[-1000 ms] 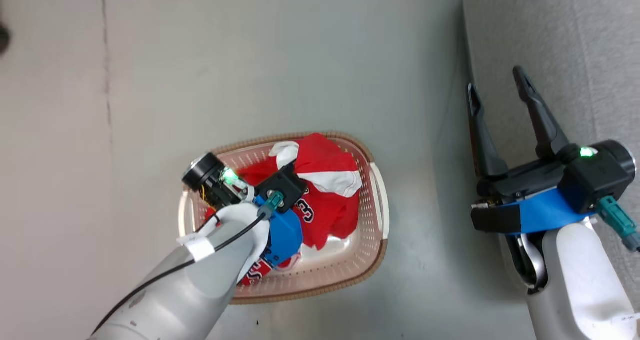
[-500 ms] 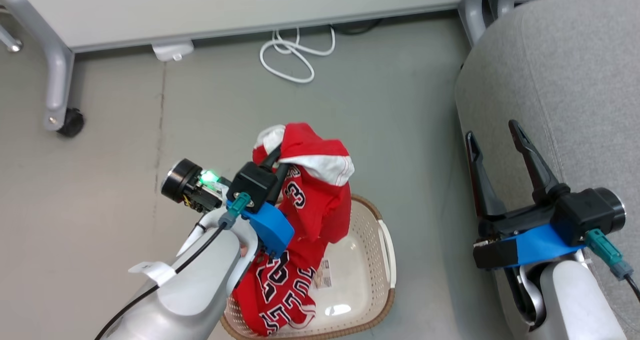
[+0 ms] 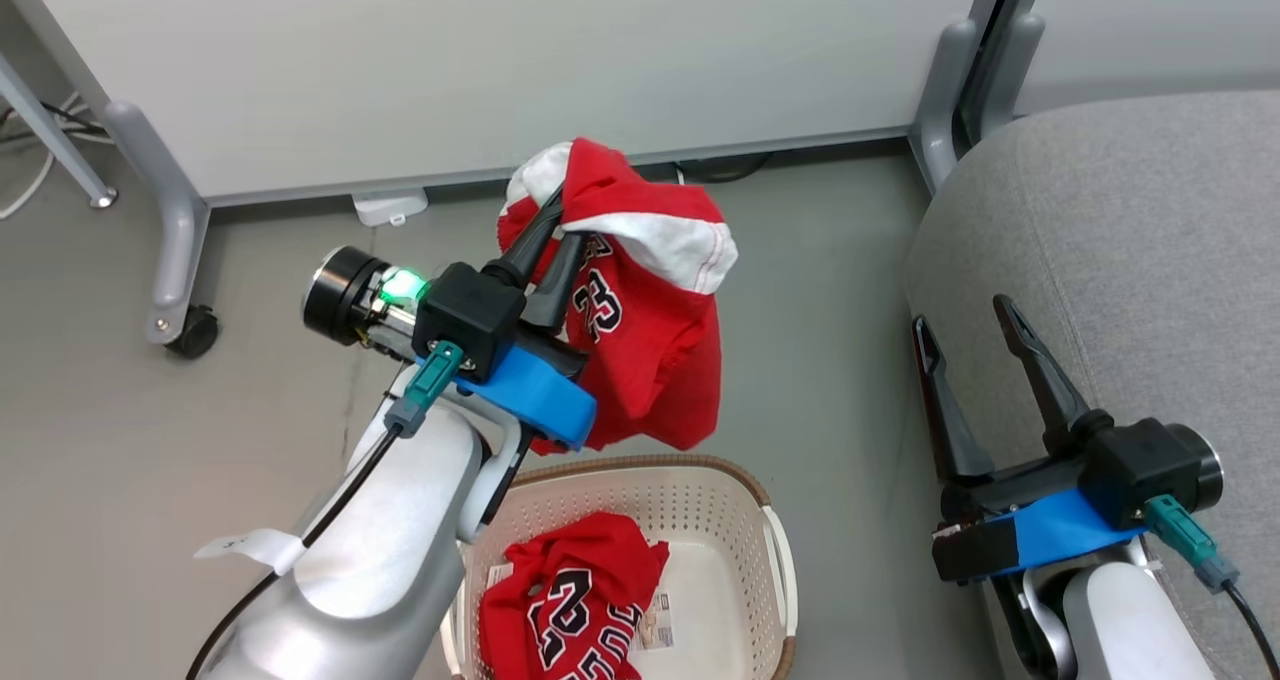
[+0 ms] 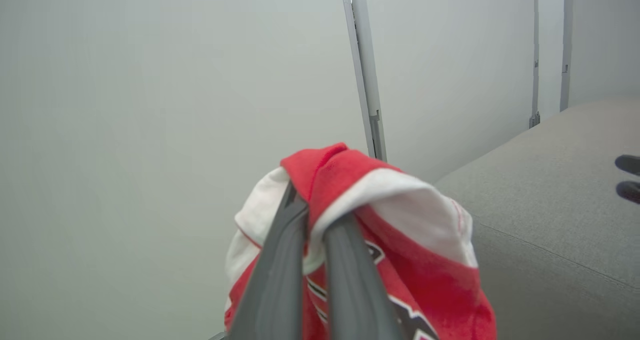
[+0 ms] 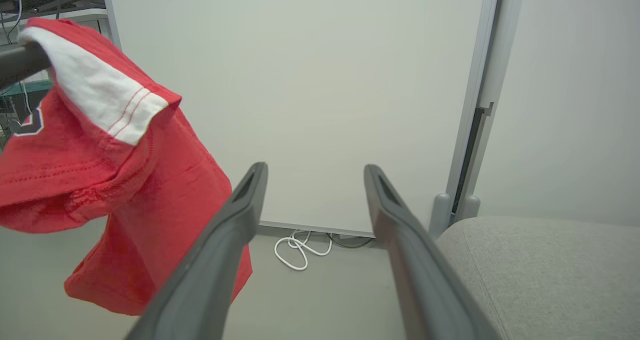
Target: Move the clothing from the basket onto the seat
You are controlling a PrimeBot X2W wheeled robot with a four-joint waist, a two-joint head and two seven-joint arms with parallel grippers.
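My left gripper (image 3: pixel 562 208) is shut on a red jersey (image 3: pixel 650 340) with white trim and a number 23, which hangs in the air above the floor, clear of the basket. The same jersey (image 4: pixel 400 240) drapes over the left gripper (image 4: pixel 312 212) in the left wrist view and shows as red cloth (image 5: pixel 125 180) in the right wrist view. A second red garment (image 3: pixel 570 610) lies crumpled in the cream perforated basket (image 3: pixel 775 550) at the bottom. To the right is the grey seat (image 3: pixel 1130 230), with my right gripper (image 3: pixel 962 315) open and empty at its left edge.
A white partition panel (image 3: pixel 500 60) on grey wheeled legs (image 3: pixel 180 260) stands behind the jersey. Another grey post (image 3: pixel 945 90) stands by the seat. A white cable (image 5: pixel 300 245) lies coiled on the grey floor under the panel.
My left gripper has lifted the jersey up out of the basket; the second garment has dropped back into the basket. The head camera has tilted up, bringing the panel into view.
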